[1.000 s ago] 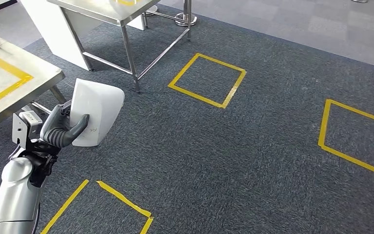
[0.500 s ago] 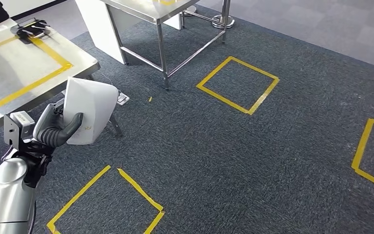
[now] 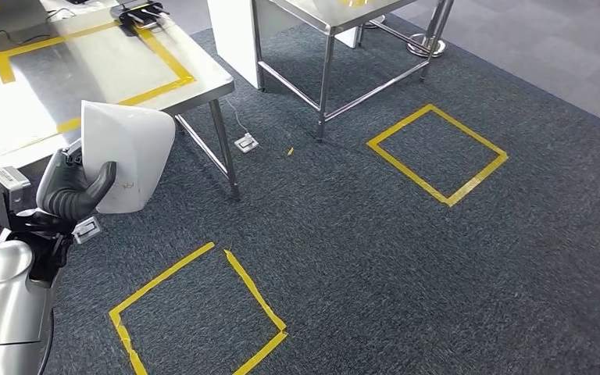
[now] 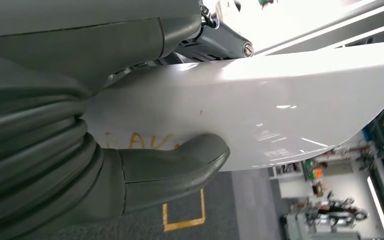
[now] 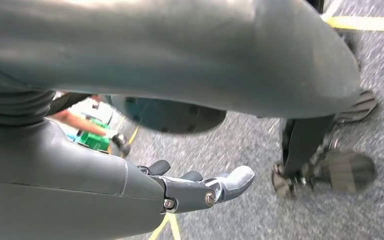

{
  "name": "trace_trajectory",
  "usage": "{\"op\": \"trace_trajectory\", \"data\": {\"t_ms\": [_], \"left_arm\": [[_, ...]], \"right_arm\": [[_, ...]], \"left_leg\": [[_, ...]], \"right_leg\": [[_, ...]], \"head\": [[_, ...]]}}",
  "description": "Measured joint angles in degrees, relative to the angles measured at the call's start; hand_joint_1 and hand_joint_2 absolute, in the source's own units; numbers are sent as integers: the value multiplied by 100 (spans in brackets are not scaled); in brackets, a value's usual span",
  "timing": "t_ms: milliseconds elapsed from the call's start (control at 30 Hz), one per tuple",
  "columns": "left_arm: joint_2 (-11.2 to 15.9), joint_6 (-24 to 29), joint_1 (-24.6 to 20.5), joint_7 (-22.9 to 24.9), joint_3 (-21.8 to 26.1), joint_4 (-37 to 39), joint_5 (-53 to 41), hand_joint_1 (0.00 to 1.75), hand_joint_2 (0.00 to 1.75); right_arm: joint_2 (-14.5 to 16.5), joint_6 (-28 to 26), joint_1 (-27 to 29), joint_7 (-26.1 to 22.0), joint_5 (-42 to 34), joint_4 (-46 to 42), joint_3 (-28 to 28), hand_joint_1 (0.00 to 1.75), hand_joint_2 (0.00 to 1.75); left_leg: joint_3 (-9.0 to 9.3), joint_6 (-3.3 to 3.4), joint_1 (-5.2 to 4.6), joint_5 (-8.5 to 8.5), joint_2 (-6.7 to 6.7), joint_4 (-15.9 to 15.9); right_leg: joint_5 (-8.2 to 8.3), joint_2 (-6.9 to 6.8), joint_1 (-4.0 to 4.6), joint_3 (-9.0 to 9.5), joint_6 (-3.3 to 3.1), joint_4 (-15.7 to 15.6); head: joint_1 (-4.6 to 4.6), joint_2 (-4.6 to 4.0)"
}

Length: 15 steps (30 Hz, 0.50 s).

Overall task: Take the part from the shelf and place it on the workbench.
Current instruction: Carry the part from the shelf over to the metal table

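My left hand (image 3: 70,191) grips a white curved part (image 3: 125,156), its thumb pressed across the part's face. In the left wrist view the thumb (image 4: 180,167) lies on the white part (image 4: 280,115), which carries faint orange writing. The part hangs in front of the near corner of a steel workbench (image 3: 195,78) marked with yellow tape, at the upper left of the head view. My right hand (image 5: 200,190) hangs above the carpet with its fingers loosely extended and nothing in them.
A second steel table (image 3: 328,12) stands behind, beside a white panel (image 3: 230,35). Yellow tape squares (image 3: 437,152) mark the dark carpet, one close in front (image 3: 199,312). A power strip (image 3: 246,143) lies under the workbench.
The whole view has swung, so the workbench and tape squares have shifted right and nearer in the picture. My left hand keeps its hold on the white part.
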Motion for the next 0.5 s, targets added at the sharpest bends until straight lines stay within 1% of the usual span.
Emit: {"op": "trace_trajectory", "data": {"t_ms": [33, 67, 100, 133, 167, 200, 233, 267, 300, 333, 367, 400, 433, 467, 500], "left_arm": [[21, 48, -9, -17, 8, 2, 81, 175, 175], [45, 98, -26, -28, 18, 3, 155, 175, 175], [69, 147, -51, -35, 33, 1, 225, 175, 175], [87, 195, -80, -41, 48, -5, 283, 175, 175], [97, 247, -109, -46, 61, -18, 331, 175, 175], [105, 301, -131, -46, 72, -33, 366, 175, 175], [112, 349, -143, -42, 79, -50, 389, 175, 175], [122, 387, -151, -34, 87, -68, 401, 175, 175], [139, 412, -156, -26, 97, -89, 404, 175, 175], [158, 429, -155, -21, 109, -110, 405, 175, 175], [180, 455, -170, -18, 125, -127, 405, 175, 175], [197, 492, -190, -20, 139, -143, 405, 175, 175], [204, 541, -208, -19, 149, -151, 406, 175, 175], [208, 589, -222, -18, 157, -158, 406, 175, 175], [207, 624, -217, -17, 157, -165, 407, 175, 175]], "right_arm": [[0, 0, 11, 3, 0, 1, -1, 0, 0], [0, 0, 18, 7, -1, 1, -1, 0, 0], [0, 0, 20, 8, -1, 1, -2, 0, 0], [-1, 0, 18, 5, -2, 0, -4, 0, 0], [-6, 0, 16, 3, -3, 0, -6, 0, 0], [-9, 4, 13, 2, -4, 0, -9, 0, 0], [-12, 8, 7, 0, -4, 0, -15, 0, 0], [-15, 3, 0, 0, -5, 0, -24, 0, 0], [-11, -2, -11, 1, -5, -1, -35, 0, 0], [-4, -11, -24, 1, -4, -1, -45, 0, 0], [2, -20, -32, -1, -4, -2, -58, 0, 0], [9, -20, -35, -3, -3, -1, -68, 0, 0], [14, -21, -33, -5, -2, -1, -75, 0, 0], [14, -21, -24, -8, -1, -1, -82, 0, 0], [15, -21, -15, -9, 0, -1, -83, 0, 0]], "left_leg": [[-5, 7, -12, 5, -82, 2], [-7, 10, -23, 11, -164, 4], [-10, 11, -33, 19, -247, 5], [-13, 9, -33, 30, -325, 5], [-19, -4, -36, 44, -399, 2], [-30, -28, -27, 59, -473, -2], [-44, -57, -11, 75, -539, -9], [-58, -97, -1, 93, -608, -25], [-75, -138, 5, 114, -678, -45], [-98, -166, -5, 113, -638, -39], [-141, -189, -21, 57, -509, 24], [-227, -208, -37, -65, -319, 196], [-356, -222, -35, -251, -92, 494], [-512, -246, -21, -453, 52, 853], [-652, -274, -2, -604, 122, 1188]], "right_leg": [[18, 27, 10, -96, -20, 146], [141, 51, 26, -86, -56, 70], [345, 100, 45, 36, -108, -228], [543, 211, 68, 222, -177, -646], [684, 327, 91, 395, -239, -1018], [764, 412, 115, 525, -288, -1292], [779, 447, 140, 587, -317, -1425], [776, 401, 159, 600, -325, -1449], [797, 325, 158, 620, -333, -1487], [830, 246, 144, 646, -332, -1541], [868, 173, 123, 675, -346, -1602], [904, 94, 100, 700, -355, -1660], [921, 14, 93, 708, -361, -1689], [922, -63, 88, 702, -372, -1693], [917, -148, 83, 690, -367, -1686]], "head": [[1, 0], [2, 0], [2, 0], [2, 0], [-2, 0], [1, 0], [3, 0], [5, 0], [11, 0], [11, 0], [-2, 0], [-18, 0], [-33, 0], [-49, 0], [-50, 0]]}}
